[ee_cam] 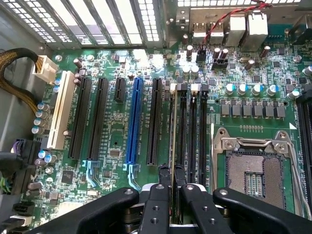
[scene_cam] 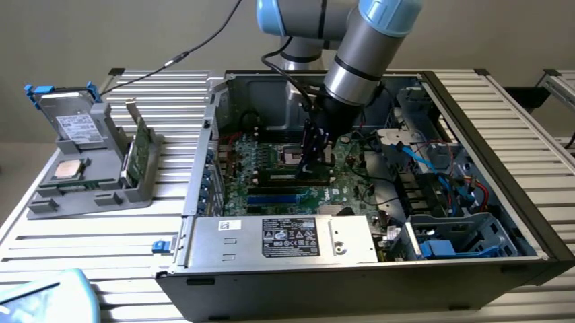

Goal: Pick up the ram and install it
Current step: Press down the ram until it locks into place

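The ram (ee_cam: pixel 173 146) is gripped edge-on in the clenched claw (ee_cam: pixel 170 192) and is lined up along the black memory slots (ee_cam: pixel 182 126), beside the empty processor socket (ee_cam: pixel 253 178) on the motherboard (ee_cam: pixel 113 129).

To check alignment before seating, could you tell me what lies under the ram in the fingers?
Under the ram, held edge-on by the fingers, lie the motherboard's black memory slots. The stick's own edge covers the slot directly beneath, so contact cannot be judged.
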Available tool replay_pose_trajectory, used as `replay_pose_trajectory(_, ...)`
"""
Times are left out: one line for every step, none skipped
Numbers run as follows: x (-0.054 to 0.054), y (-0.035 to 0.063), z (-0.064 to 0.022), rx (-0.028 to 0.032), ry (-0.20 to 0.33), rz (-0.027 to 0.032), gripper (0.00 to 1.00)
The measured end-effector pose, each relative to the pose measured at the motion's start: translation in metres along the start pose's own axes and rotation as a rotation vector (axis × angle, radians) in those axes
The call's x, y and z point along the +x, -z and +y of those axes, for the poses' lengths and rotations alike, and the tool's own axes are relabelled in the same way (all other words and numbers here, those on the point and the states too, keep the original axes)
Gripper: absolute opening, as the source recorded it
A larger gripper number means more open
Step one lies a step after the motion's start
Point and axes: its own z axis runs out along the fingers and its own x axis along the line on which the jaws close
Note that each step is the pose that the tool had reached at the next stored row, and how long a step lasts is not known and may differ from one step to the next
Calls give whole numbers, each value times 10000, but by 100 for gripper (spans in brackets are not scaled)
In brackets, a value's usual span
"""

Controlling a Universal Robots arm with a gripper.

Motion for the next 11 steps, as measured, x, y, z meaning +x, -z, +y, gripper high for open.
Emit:
replay_pose_trajectory(0, 0, 0, 0, -5, -3, 14)
replay_pose_trajectory(-1, -1, 0, -1, -8, -6, 14)
replay_pose_trajectory(-1, -1, -1, -1, -9, -7, 14)
replay_pose_trajectory(-1, -1, 0, -1, -10, -7, 14)
replay_pose_trajectory(-1, -1, 0, -1, -10, -7, 14)
replay_pose_trajectory(-1, -1, 0, -1, -10, -7, 14)
replay_pose_trajectory(-1, -1, 0, -1, -10, -7, 14)
replay_pose_trajectory(-1, -1, 0, -1, -10, -7, 14)
replay_pose_trajectory(-1, -1, -1, 0, -9, -9, 14)
replay_pose_trajectory(-1, -2, -1, 0, -9, -10, 16)
replay_pose_trajectory(-1, -2, -1, 0, -9, -9, 16)
